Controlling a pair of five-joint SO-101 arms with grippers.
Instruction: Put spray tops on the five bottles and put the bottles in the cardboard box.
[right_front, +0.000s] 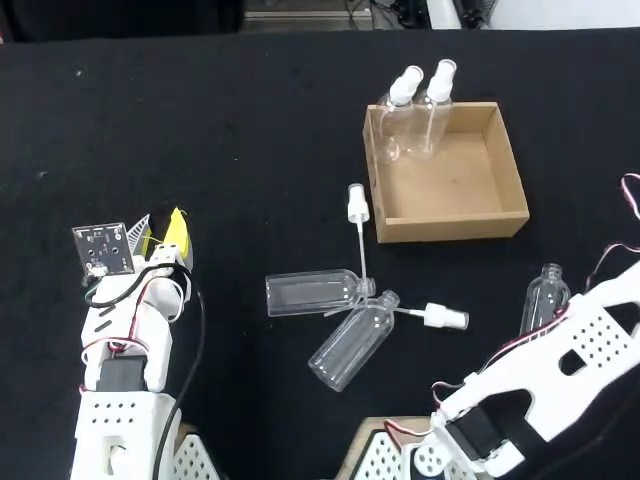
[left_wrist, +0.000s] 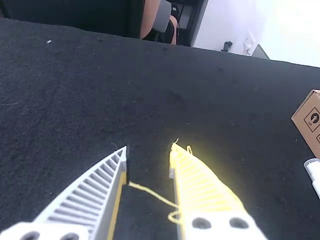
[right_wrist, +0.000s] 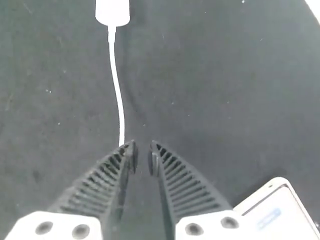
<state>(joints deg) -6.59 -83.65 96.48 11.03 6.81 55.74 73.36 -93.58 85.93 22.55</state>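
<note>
White spray top (right_front: 357, 207) lies flat, tube pointing toward clear bottle (right_front: 312, 292).

Consists of two white printed-plastic arms, left arm (right_front: 125, 345) and right arm (right_front: 520, 375), dotted with small holes; carries a white ribbed finger (left_wrist: 95, 190) beside a yellow ribbed finger (left_wrist: 200, 185) on the left gripper (left_wrist: 148, 150), two dark ribbed fingers (right_wrist: 107, 180) on the right gripper (right_wrist: 142, 146); trails a black cable (right_front: 201, 335) and red-and-white wires (right_front: 628, 190).
</note>
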